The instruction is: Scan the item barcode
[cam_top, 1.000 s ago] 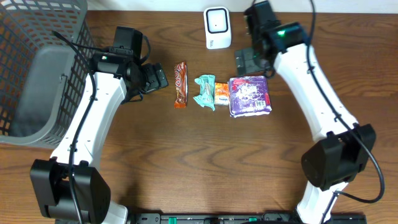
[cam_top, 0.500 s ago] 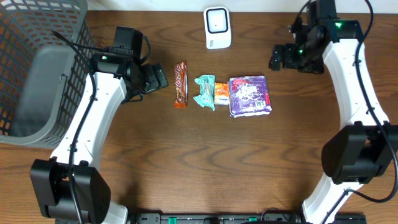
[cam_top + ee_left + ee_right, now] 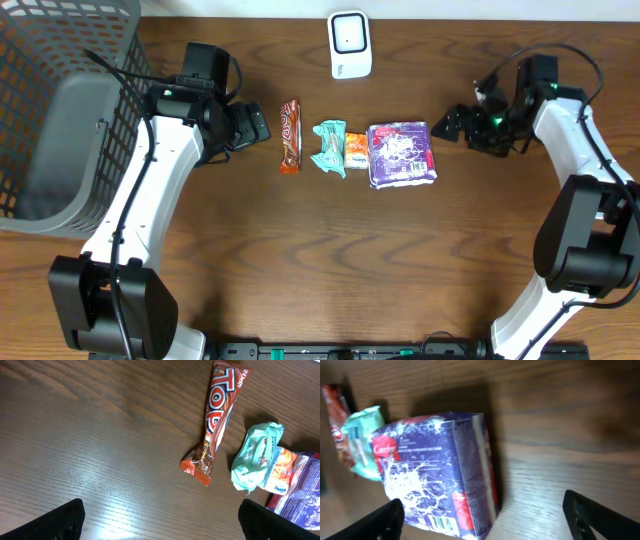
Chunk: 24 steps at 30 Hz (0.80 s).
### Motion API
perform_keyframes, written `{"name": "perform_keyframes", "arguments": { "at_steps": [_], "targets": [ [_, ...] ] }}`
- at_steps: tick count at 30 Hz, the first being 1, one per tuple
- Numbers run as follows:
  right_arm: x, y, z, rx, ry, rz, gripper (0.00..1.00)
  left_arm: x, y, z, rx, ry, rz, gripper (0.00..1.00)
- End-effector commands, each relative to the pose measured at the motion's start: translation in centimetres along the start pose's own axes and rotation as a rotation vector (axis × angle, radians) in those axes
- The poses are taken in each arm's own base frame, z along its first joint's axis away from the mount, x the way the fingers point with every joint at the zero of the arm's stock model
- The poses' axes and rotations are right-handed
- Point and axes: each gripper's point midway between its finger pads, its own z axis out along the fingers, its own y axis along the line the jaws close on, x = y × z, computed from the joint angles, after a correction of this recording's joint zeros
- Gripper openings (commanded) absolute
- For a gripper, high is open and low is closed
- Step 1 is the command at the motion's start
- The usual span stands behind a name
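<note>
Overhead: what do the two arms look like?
The left arm and right arm match: white shells, black joints and bases, black cables looping near the wrists, and a small green light on the right one only. The left gripper and right gripper are black. No markings are legible.

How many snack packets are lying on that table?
4, in one row: the TOP bar leftmost, then a teal packet, a small orange packet, and the purple pack rightmost. The wire basket might hide others.
</note>
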Motion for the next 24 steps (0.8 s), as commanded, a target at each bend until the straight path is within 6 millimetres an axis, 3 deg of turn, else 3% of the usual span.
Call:
{"name": "perform_keyframes", "arguments": {
  "at_steps": [1, 6, 24],
  "targets": [
    [0.6, 1.5, 0.8, -0.139, 0.004, -0.014, 0.91, -0.3, 0.1, -0.2, -0.008, -0.012, -0.001, 0.98],
    [0.4, 2.1, 1.4, -0.194, -0.023, -0.028, 0.80, -0.3, 0.1, -0.2, -0.008, -0.012, -0.002, 0.98],
    [-1.7, 3.2, 2.1, -0.193, -0.099, -0.051, 0.77, -0.3, 0.1, -0.2, -0.008, -0.012, -0.002, 0.98]
  ]
}}
